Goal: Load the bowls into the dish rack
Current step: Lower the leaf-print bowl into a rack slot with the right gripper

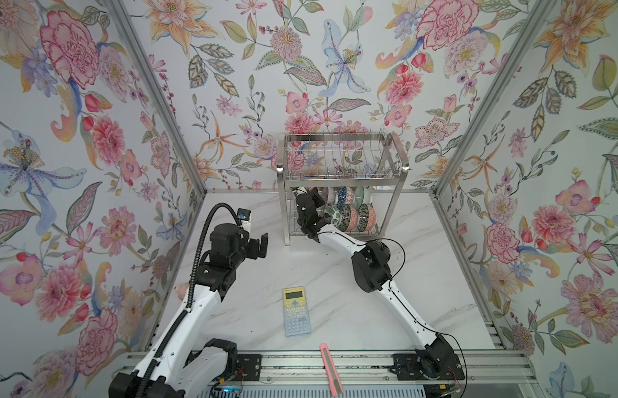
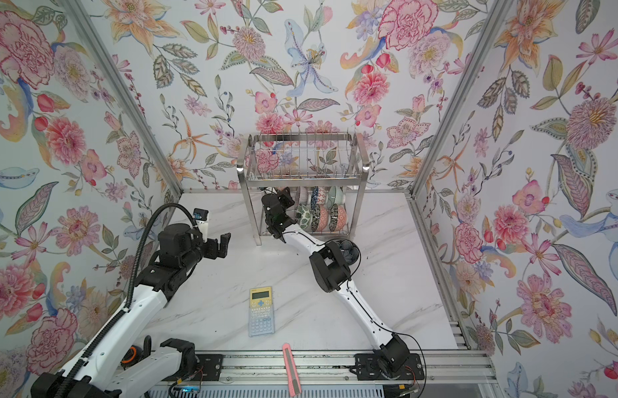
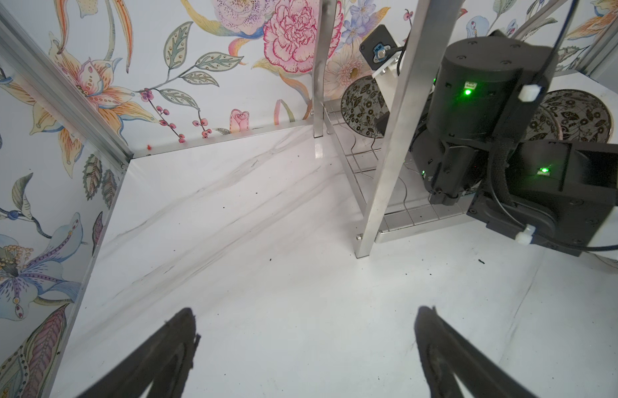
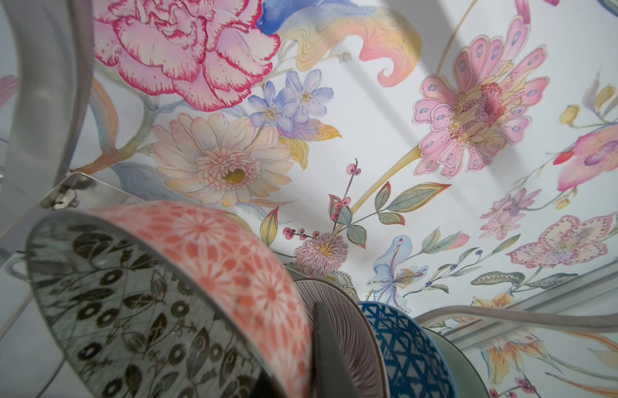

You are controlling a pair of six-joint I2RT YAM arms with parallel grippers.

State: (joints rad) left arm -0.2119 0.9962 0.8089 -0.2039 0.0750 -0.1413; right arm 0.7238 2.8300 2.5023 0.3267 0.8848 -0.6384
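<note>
- While my right arm [image 1: 338, 239] reaches into the dish rack [image 1: 342, 178], the bowls stand on edge in its lower tier, packed in two rows.
- The dish rack is tall, with two tiers of shiny steel wire. It stands at the back of the white marble worktop [image 1: 252, 310] against flowered wallpaper [image 1: 231, 69]. Upright pegs line its upper tier.
- Back row, in both top views: a finely ribbed bowl [image 1: 330, 195], the blue triangle bowl [image 1: 342, 197], a pinkish one, then the pale celadon bowl [image 1: 361, 194].
- Front row: the green leaf bowl [image 1: 331, 213] is at the left end, followed by dark blue and pinkish patterns set close together.
- Right wrist view, close up: a coral bowl [image 4: 231, 262] has black leaves and rings on its pale inside. Beside it are the ribbed bowl [image 4: 338, 327] and the blue triangle bowl [image 4: 404, 344].
- My right jaws are pressed together at the left end of the lower tier. One dark finger [image 4: 321, 344] lies between the coral bowl and the ribbed bowl. I cannot tell whether a rim is pinched.
- My left jaws are spread wide above bare worktop, left of the rack. Both fingers [image 3: 173, 355] show in the left wrist view.
- A dark patterned bowl [image 2: 349, 248] sits on the worktop in front of the rack, half hidden by my right elbow.
- Nearer the front lie a yellow and blue calculator [image 1: 295, 312] and a pink utility knife [image 1: 330, 368].
</note>
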